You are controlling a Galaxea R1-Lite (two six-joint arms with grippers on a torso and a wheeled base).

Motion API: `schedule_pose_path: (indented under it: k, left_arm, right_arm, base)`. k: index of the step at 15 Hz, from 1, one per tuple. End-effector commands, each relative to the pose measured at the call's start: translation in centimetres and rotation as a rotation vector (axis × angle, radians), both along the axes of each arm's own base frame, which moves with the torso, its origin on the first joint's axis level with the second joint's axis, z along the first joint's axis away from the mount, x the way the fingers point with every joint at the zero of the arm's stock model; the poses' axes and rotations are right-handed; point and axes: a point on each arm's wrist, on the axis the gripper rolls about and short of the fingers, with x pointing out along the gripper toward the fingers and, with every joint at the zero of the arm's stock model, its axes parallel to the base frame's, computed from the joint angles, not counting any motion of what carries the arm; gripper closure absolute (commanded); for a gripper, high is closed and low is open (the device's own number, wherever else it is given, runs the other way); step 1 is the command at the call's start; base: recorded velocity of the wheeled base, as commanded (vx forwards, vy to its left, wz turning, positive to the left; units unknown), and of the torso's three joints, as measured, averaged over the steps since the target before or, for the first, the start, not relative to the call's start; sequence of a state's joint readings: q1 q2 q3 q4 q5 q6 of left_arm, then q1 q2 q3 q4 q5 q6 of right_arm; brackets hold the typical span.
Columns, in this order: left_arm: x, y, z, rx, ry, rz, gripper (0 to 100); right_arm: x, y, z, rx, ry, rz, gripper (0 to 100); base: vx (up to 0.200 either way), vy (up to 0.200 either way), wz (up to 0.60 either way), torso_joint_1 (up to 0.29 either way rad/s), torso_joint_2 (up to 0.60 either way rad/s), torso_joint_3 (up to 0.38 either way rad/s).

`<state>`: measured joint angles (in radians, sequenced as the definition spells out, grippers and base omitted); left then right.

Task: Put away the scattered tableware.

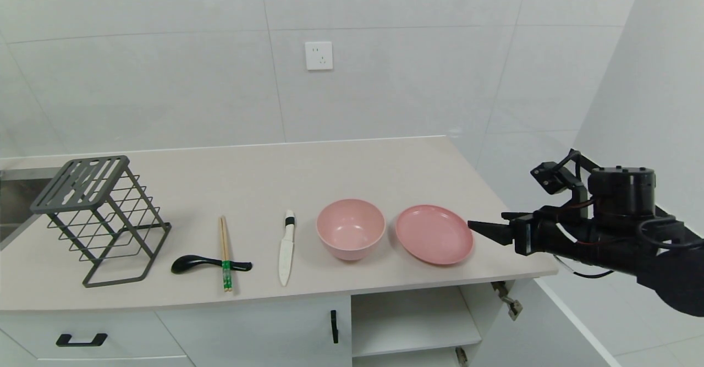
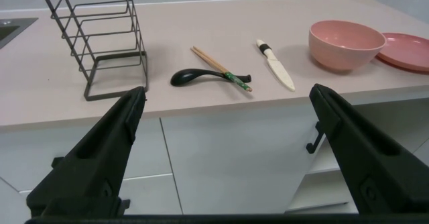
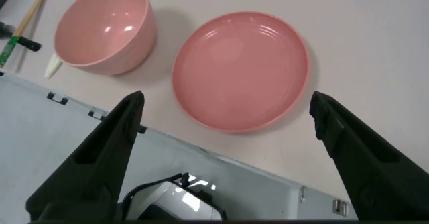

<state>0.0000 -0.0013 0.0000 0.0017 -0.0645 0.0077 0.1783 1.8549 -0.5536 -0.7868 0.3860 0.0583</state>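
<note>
White tiles run behind the long counter (image 1: pixel 264 174), and every piece of tableware lies on top of it. As far as I can tell, nothing is put away yet.

The wire rack (image 1: pixel 99 218) stands far from my right claw (image 1: pixel 487 225), at the other end of the counter. None of the tableware is in it. Below that claw and just to the side, a cupboard (image 1: pixel 412 323) under the counter is open.

The pink plate (image 1: pixel 434 234) is the closest thing. It is right in front of my right claw, but we do not touch. The pink bowl (image 1: pixel 350 228) sits just past the plate. Then come the white knife (image 1: pixel 286 243), the chopsticks (image 1: pixel 225 251) and the black spoon (image 1: pixel 190 263), each one farther off. The chopsticks lie across the spoon's handle.

My right claw is spread wide and holds nothing. My left claw (image 2: pixel 226 90) is spread wide too. It hangs low in front of the counter, facing the spoon and chopsticks, with nothing in it.

So five things are left to put away. I think the plate should go first.
</note>
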Motion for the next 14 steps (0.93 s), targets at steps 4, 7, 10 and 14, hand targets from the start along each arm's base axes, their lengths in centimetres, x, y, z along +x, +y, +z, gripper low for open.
schedule_pose_path:
  k: [4, 7, 10, 14]
  left_arm:
    - [0.0, 0.0, 0.0, 0.000, 0.001, 0.000, 0]
    - [0.0, 0.0, 0.0, 0.000, 0.001, 0.000, 0]
    - [0.0, 0.0, 0.0, 0.000, 0.001, 0.000, 0]
    - [0.0, 0.0, 0.0, 0.000, 0.001, 0.000, 0]
  right_arm:
    - [3.4, 0.5, -3.5, -0.018, 0.047, -0.024, 0]
    - [4.5, 0.5, -4.9, -0.021, 0.066, -0.029, 0]
    - [5.7, 0.5, -6.0, -0.023, 0.078, -0.033, 0]
    - [6.4, 0.6, -7.2, -0.024, 0.077, -0.032, 0]
  base:
    - [0.000, 0.000, 0.00, 0.000, 0.00, 0.000]
    - [0.000, 0.000, 0.00, 0.000, 0.00, 0.000]
    - [0.000, 0.000, 0.00, 0.000, 0.00, 0.000]
    - [0.000, 0.000, 0.00, 0.000, 0.00, 0.000]
